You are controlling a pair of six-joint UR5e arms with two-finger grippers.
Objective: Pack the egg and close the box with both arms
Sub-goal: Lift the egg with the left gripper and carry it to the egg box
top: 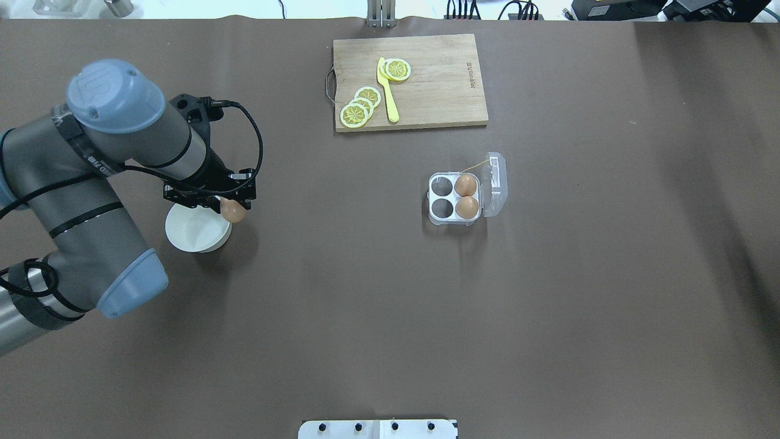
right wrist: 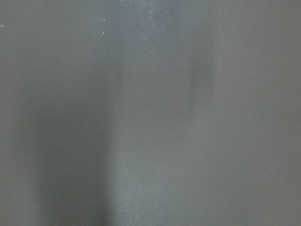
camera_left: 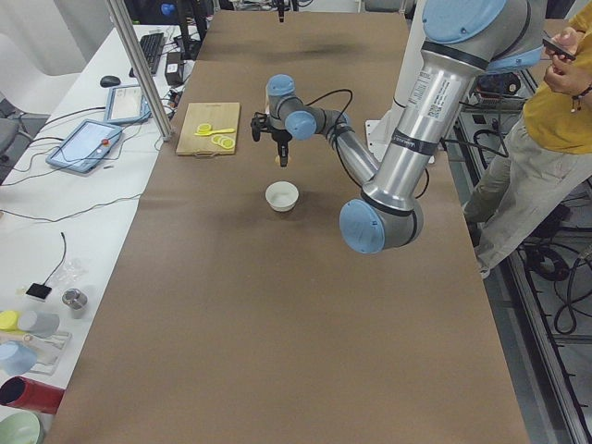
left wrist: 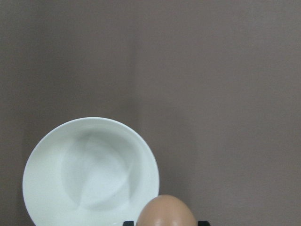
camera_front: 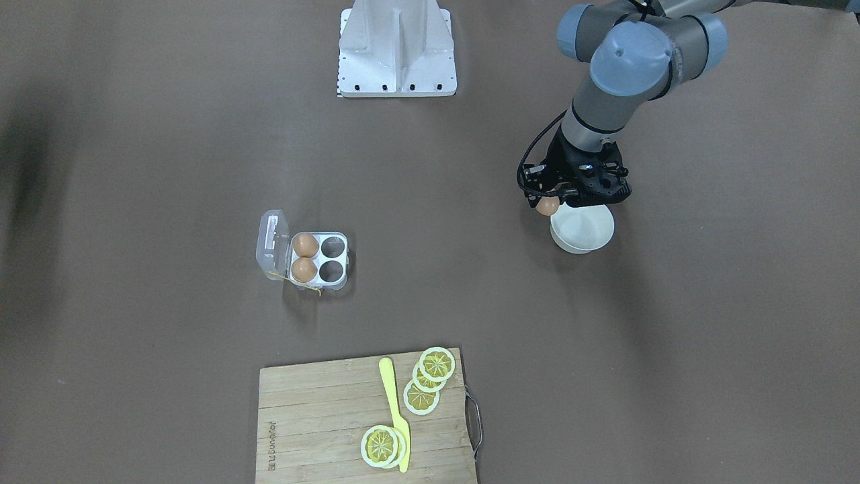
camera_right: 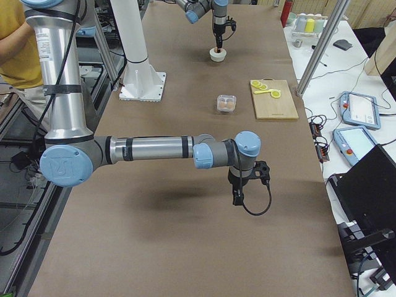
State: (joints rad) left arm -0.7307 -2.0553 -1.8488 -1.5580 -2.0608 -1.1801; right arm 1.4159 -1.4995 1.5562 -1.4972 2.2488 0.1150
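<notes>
Front-facing view: the left arm (camera_front: 605, 101) is reaching down, its left gripper (camera_front: 551, 200) clamping one egg (camera_front: 547, 206) just above a white bowl (camera_front: 591, 232).

Overhead view: the box (top: 452, 197) is lying open, well apart, holding two more eggs (top: 466, 185); two cells are empty.

Right-side view: the right arm (camera_right: 154, 148) is stretching low over the table (camera_right: 185, 247). Whether the right gripper (camera_right: 238, 197) is open cannot be told.

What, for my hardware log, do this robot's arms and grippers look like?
The left arm and right arm are grey tubes with black bands and round light-blue joint caps carrying a moulded logo. The left gripper and right gripper are black. A black cable loops beside the left one.
</notes>
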